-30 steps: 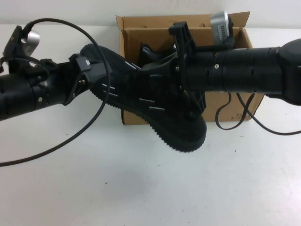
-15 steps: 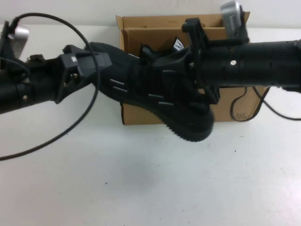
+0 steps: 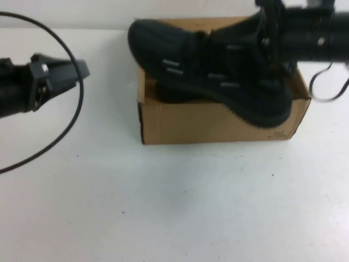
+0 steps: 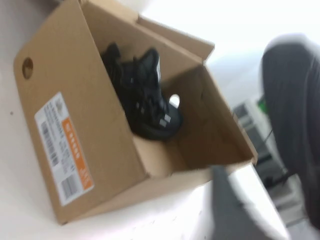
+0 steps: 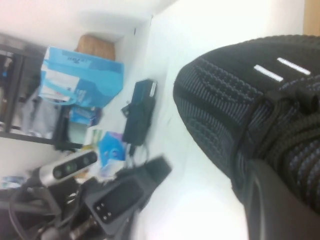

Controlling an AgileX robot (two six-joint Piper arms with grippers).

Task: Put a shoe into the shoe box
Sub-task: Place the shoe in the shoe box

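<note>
A black knit shoe (image 3: 212,71) with pale side dashes hangs tilted over the open top of the brown cardboard shoe box (image 3: 207,123), toe to the left, heel low over the right front rim. My right gripper (image 3: 267,38) is shut on the shoe at its collar; one of its fingers (image 5: 280,200) presses on the knit upper (image 5: 240,100). My left gripper (image 3: 82,71) stands open and empty left of the box, apart from the shoe. From the left wrist, the box (image 4: 100,115) shows a second black sneaker (image 4: 142,100) lying inside.
The left arm's black cable (image 3: 71,109) loops over the white table (image 3: 174,207). The box's left end carries a white-and-orange label (image 4: 62,150) and a round hole (image 4: 27,67). Off the table edge are a blue bag (image 5: 82,75) and a black device (image 5: 140,110).
My left gripper let go of the toe and drew back left. My right gripper carried the shoe up and back, from in front of the box to over its opening.
</note>
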